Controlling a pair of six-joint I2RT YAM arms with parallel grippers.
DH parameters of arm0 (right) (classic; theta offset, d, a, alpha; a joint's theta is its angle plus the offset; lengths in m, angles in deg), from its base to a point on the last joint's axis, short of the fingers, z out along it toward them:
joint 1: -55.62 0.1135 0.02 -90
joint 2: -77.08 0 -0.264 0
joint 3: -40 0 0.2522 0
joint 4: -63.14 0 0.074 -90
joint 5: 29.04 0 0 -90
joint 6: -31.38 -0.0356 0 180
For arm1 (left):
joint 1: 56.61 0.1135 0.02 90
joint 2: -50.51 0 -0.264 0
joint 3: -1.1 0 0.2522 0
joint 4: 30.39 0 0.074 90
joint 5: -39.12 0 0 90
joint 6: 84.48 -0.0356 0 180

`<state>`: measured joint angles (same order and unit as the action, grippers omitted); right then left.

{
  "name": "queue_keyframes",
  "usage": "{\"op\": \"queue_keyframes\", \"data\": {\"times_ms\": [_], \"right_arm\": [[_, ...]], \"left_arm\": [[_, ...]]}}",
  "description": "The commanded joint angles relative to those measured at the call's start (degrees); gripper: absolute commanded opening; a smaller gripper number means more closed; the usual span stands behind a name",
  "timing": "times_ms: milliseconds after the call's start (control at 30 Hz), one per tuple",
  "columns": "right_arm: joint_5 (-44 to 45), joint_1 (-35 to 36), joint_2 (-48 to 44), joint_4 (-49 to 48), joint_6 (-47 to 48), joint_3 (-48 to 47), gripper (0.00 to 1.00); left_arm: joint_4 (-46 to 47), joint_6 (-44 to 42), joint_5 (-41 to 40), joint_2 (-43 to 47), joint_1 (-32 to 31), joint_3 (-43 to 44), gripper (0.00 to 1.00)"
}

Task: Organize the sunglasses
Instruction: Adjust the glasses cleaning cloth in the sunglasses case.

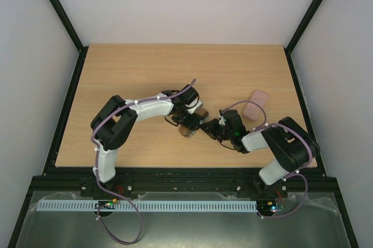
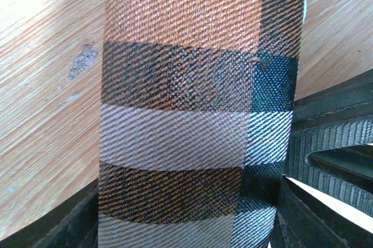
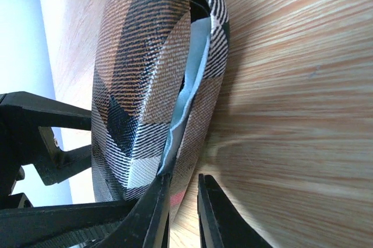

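Reaching inward over the wood table (image 1: pixel 145 73), left arm (image 1: pixel 116 125) and right arm (image 1: pixel 285 149) elbows bent, meeting mid-table, left gripper (image 2: pixel 186 201) spread wide clamping the plaid case (image 3: pixel 140 84), right gripper (image 3: pixel 182 213) nearly closed at its cracked-open rim, pink case (image 1: pixel 256 103) beside the right arm, blue lining (image 3: pixel 192 73) peeking out, sunglasses hidden, can't tell where

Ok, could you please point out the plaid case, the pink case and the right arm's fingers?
plaid case (image 3: pixel 140 73): right wrist view, on its broad outer shell.
pink case (image 1: pixel 256 104): top view, middle of its flat face.
right fingers (image 3: pixel 214 220): right wrist view, on the finger beside the bare wood.
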<state>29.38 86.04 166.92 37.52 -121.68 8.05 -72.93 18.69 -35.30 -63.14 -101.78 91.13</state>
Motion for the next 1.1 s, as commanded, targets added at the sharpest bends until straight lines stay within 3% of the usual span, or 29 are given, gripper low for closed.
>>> {"op": "queue_keyframes", "data": {"times_ms": [0, 200, 433, 700, 867, 1067], "right_arm": [[0.7, 0.0, 1.8, -1.2, 0.7, -0.7, 0.15], [5.2, 0.0, -5.6, 6.3, 1.8, 0.2, 0.19], [14.5, 0.0, -19.7, 21.8, 5.2, -1.3, 0.32], [15.1, 0.4, -18.6, 30.9, 9.3, -7.2, 0.41], [17.2, 2.9, -15.8, 33.4, 10.2, -10.8, 0.49], [19.1, 6.6, -7.8, 34.5, 10.8, -15.6, 0.49]], "left_arm": [[-3.9, 0.7, -2.9, -2.9, -1.6, 1.6, 0.31], [-6.1, 1.4, -6.7, -3.8, -2.4, 2.2, 0.37], [-5.4, 1.5, -3.2, -0.3, -1.6, 4.6, 0.65], [-1.1, 2.5, 1.1, 8.6, 0.7, -0.5, 0.89], [2.5, 3.8, 3.1, 13.9, 2.4, -7.2, 0.90], [5.3, 6.7, 4.3, 12.5, 3.9, -11.5, 0.71]]}}
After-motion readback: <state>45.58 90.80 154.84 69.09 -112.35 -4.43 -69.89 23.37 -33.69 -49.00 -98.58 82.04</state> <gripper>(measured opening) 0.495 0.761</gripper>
